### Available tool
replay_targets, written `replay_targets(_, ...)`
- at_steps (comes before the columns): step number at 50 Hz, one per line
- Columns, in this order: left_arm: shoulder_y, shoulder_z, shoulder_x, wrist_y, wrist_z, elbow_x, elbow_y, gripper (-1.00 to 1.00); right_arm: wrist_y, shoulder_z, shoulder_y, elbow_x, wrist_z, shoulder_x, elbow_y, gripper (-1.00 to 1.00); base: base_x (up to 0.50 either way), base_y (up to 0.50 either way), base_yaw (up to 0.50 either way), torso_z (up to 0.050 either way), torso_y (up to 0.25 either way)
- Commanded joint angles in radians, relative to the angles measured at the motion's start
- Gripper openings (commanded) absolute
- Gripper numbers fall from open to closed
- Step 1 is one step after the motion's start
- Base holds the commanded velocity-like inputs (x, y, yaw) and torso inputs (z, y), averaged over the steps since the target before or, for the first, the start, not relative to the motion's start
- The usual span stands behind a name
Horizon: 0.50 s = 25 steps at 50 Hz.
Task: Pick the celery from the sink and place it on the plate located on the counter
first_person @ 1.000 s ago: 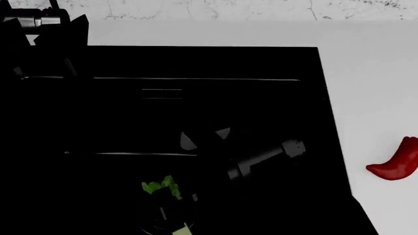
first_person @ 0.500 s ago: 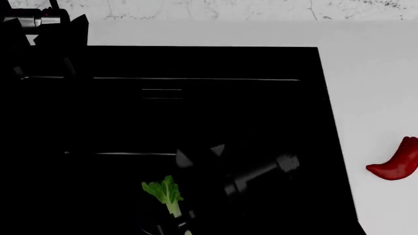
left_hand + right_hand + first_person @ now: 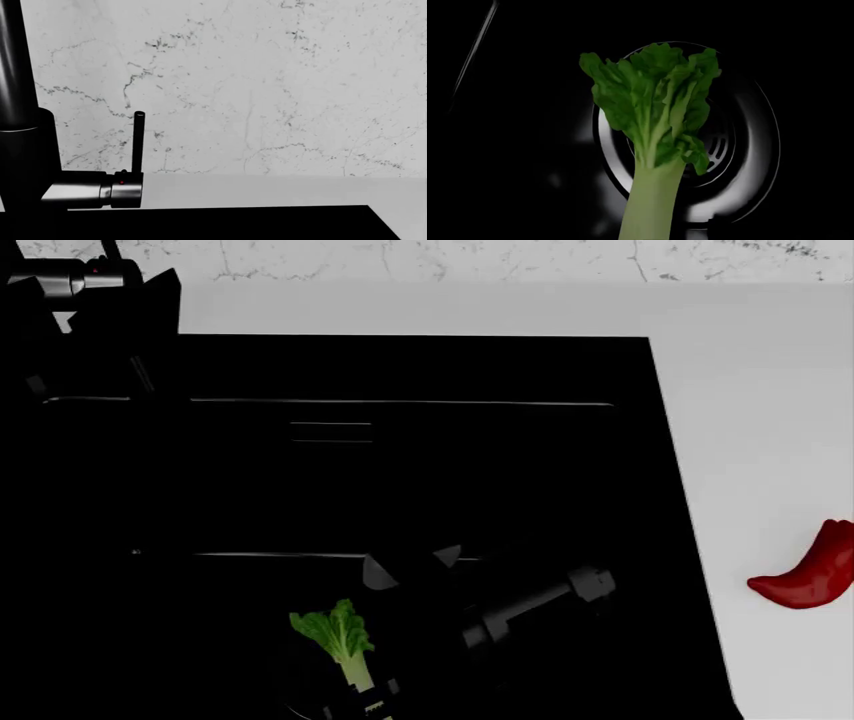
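Right pincer [image 3: 407, 568] hangs beside the celery [image 3: 650, 150], pale-stemmed, ruffled green.

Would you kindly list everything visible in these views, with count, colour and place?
celery: one, green leaves, pale stem, in the sink over the drain
drain: one, ringed metal, sink floor
sink: one, black, set in the counter
counter: one, white, around the sink
red pepper: one, red, on the counter right of the sink
faucet: one, black and metal, behind the sink
wall: one, veined white, behind the counter
right arm: one, dark, over the sink; hand state unclear
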Motion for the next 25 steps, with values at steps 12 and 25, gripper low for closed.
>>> replay_targets(12,0.011,0.030,-0.015,0.034,0.023,0.016,-0.003,1.00,0.021,-0.020,-0.033,0.035,-0.010,-0.007,-0.002,-1.00,0.00,0.00,0.00,0.000,0.000)
replay_targets(25,0.007,0.045,-0.018,0.033,0.002,0.005,0.000,1.00,-0.020,-0.030,0.045,0.082,0.048,-0.007,-0.035,-1.00,0.00,0.00,0.00,0.000,-0.001)
